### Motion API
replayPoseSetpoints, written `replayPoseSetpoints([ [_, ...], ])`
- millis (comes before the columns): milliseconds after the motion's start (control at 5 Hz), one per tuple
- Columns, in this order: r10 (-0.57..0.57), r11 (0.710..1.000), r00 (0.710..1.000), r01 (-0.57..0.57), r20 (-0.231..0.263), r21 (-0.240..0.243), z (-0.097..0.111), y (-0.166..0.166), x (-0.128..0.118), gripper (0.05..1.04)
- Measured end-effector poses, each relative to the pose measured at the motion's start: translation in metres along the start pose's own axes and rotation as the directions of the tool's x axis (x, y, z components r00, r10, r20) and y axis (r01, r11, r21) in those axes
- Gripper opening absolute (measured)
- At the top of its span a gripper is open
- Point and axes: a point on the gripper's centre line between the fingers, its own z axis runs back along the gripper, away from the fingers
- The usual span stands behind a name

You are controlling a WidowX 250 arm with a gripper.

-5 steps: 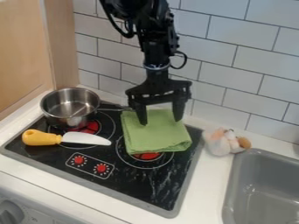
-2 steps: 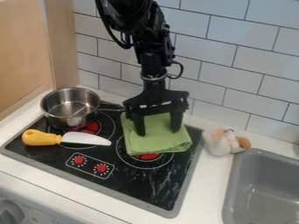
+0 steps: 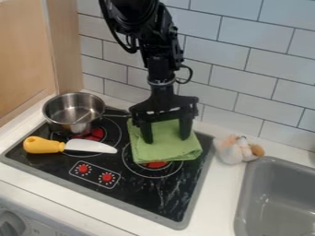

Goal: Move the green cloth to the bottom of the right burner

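A glossy black cooktop (image 3: 144, 198), streaked with pale marks and framed in grey, is set into a smooth white counter (image 3: 212, 203), backed by a wall of glazed white rectangular tiles (image 3: 252, 67). A round, shiny metal pot (image 3: 64, 128) and a toy knife with a rounded yellow handle and white blade (image 3: 91, 146) are seen on its left side.

The soft green cloth (image 3: 166, 153) is folded into a thick, roughly square pad, with rounded corners and slightly uneven edges. The rear part of the circular right burner (image 3: 155, 165) is covered by it, while the front of the red centre is left exposed.

The cloth is placed directly below the black two-finger pincer (image 3: 166, 140), whose fingers are held wide apart over its rear half. The cloth is touched by the fingertips.
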Motion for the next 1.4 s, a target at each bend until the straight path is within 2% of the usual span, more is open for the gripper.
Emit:
replayPoseSetpoints([
  [400, -0.024, 1.000, 1.000, 0.024, -0.020, 0.016, -0.004, -0.003, -0.011, 0.998],
  [600, -0.052, 0.999, 0.998, 0.052, -0.039, 0.012, -0.002, -0.003, -0.026, 0.998],
  [800, -0.071, 0.997, 0.995, 0.071, -0.065, 0.004, 0.000, -0.006, -0.030, 0.998],
  [1200, -0.098, 0.995, 0.990, 0.098, -0.096, -0.007, 0.001, -0.006, -0.067, 0.998],
  [1400, -0.092, 0.996, 0.990, 0.093, -0.109, 0.004, 0.002, -0.004, -0.070, 0.998],
])
